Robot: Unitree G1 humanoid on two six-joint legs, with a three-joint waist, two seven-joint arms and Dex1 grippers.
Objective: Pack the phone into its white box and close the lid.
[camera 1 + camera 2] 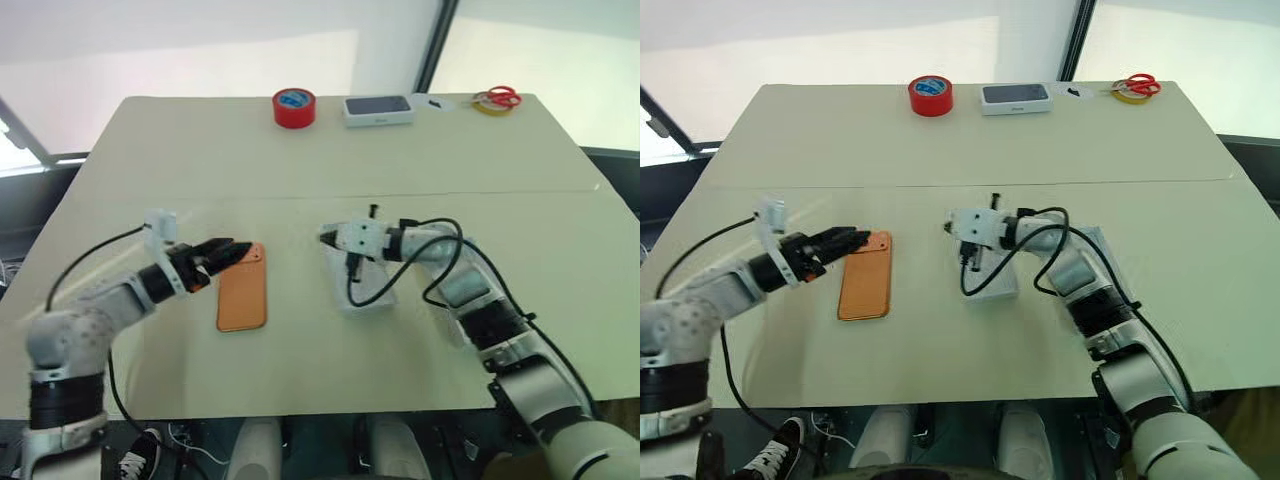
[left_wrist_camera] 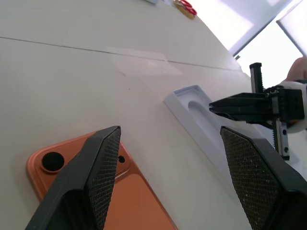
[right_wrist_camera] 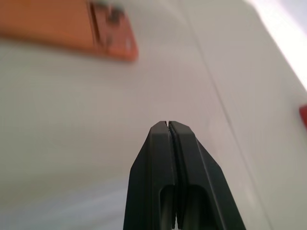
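Left gripper (image 1: 232, 250) spread wide, empty, at the camera end of the flat orange phone (image 1: 242, 292) lying back-up on the table (right gripper (image 1: 326, 237) pinched shut over the shallow white tray (image 1: 362, 285)): straddle the phone's long edges squarely before closing.

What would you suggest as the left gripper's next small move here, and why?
Probably draw the left gripper back to the left, still open, off the phone at its camera end. The gripper is open beside that end, and the orange phone lies flat on the table, outside any box. The right gripper is shut and empty above a white tray, clear of the phone.
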